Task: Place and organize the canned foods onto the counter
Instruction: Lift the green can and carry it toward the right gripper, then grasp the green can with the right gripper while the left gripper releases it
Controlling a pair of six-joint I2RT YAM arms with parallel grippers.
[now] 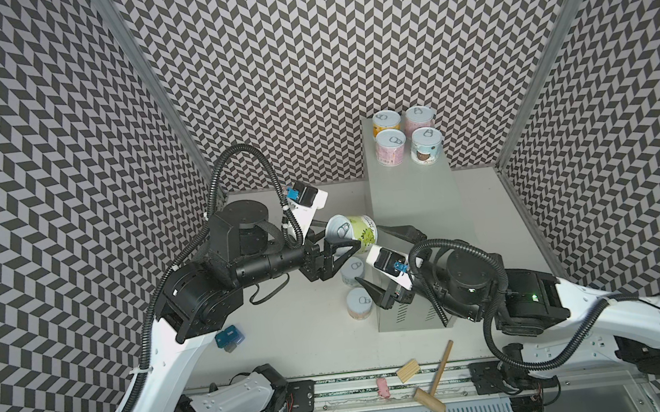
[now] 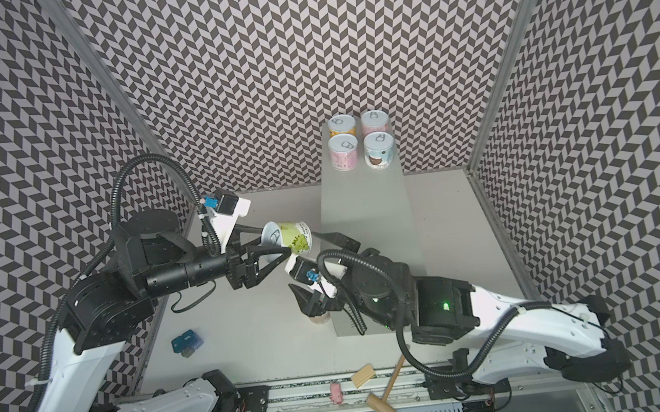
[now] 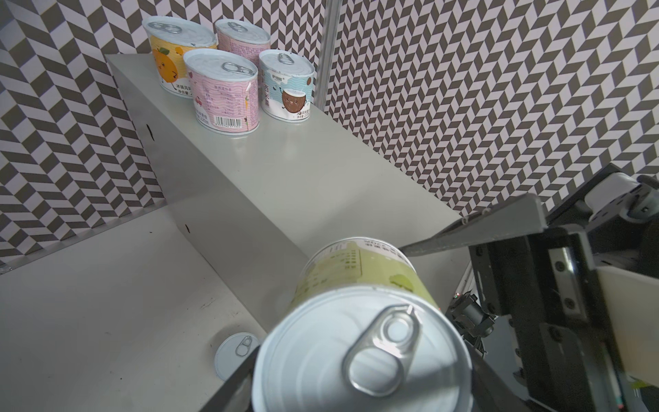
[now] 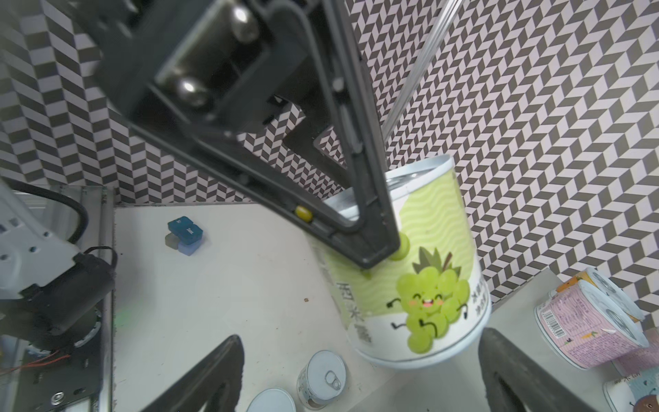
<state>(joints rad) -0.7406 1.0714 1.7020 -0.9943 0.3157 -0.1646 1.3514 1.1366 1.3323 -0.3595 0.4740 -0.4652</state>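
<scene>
On the white bench [image 1: 311, 326] a grey cabinet [image 1: 415, 198] stands at the right, with four cans [image 1: 391, 146] upright on its far end. The left end effector [image 1: 344, 235] clamps a green can [image 1: 366, 230], tipped sideways beside the cabinet. The right end effector [image 4: 362, 335] gapes wide and empty near it. Two cans [image 1: 358, 302] stand on the bench.

Front pink can [image 3: 224, 100]: barcode with digits too small to read; table of fine Chinese print above it. Yellow can [image 3: 167, 67], light blue can [image 3: 289, 96], green can [image 4: 420, 285]: Chinese label characters, not reliably legible.
</scene>
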